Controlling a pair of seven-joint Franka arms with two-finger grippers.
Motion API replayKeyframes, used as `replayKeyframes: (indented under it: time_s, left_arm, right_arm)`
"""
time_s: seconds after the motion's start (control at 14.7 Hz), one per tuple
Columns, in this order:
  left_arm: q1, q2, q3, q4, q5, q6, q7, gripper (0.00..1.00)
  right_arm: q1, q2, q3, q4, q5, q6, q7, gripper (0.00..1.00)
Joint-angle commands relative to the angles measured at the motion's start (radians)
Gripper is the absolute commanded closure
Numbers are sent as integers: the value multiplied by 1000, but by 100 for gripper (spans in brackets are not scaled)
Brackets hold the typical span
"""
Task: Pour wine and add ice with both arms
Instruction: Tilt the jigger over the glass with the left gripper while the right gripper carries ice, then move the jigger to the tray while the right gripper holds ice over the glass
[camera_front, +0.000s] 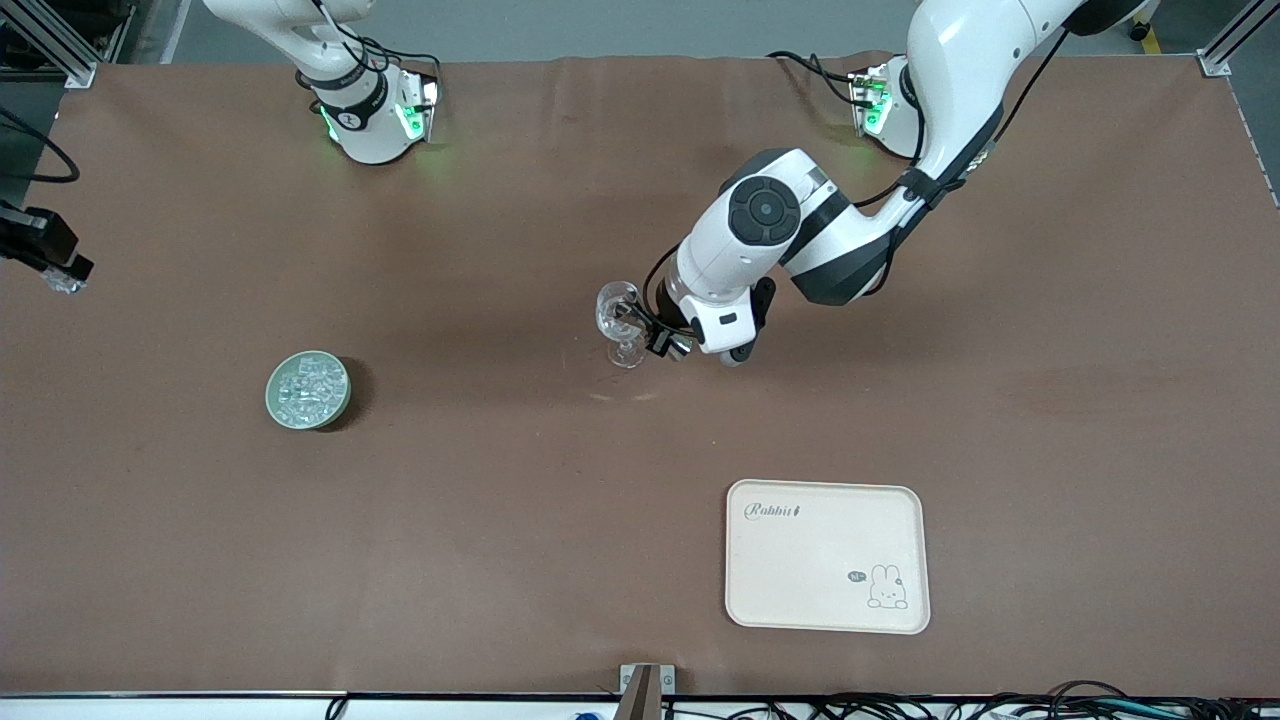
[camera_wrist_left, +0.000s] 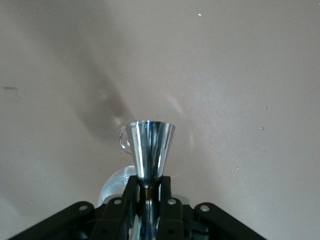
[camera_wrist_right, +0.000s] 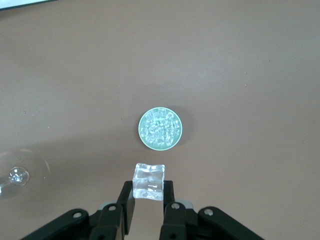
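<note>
Holding one clear ice cube (camera_wrist_right: 149, 182) between its jaws, the right gripper (camera_front: 62, 275) hangs high over the table (camera_front: 500, 560) edge at the right arm's end. The wine glass (camera_front: 621, 318) stands mid-table, beside the metal jigger pinched in the left gripper (camera_front: 660, 335). So the cube must travel toward the left arm's end to reach the glass. The remaining ice (camera_front: 308, 389) sits in the green bowl (camera_front: 274, 400) between them, nearer the camera. The tray (camera_front: 826, 556) lies bare.
</note>
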Motion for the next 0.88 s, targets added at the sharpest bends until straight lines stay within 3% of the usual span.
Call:
replayKeyframes:
  time_s: [0.0, 0.48, 0.81]
  left_arm:
    - [0, 5, -16, 14, 25, -11, -16, 99]
    - [13, 0, -43, 17, 89, -69, -22, 100]
    - [39, -20, -51, 17, -21, -73, -2, 100]
  right_arm:
    - [-2, -36, 8, -76, -3, 35, 11, 99]
    - [-1, -36, 10, -76, 3, 43, 11, 99]
    - [-1, -36, 10, -75, 2, 38, 7, 99]
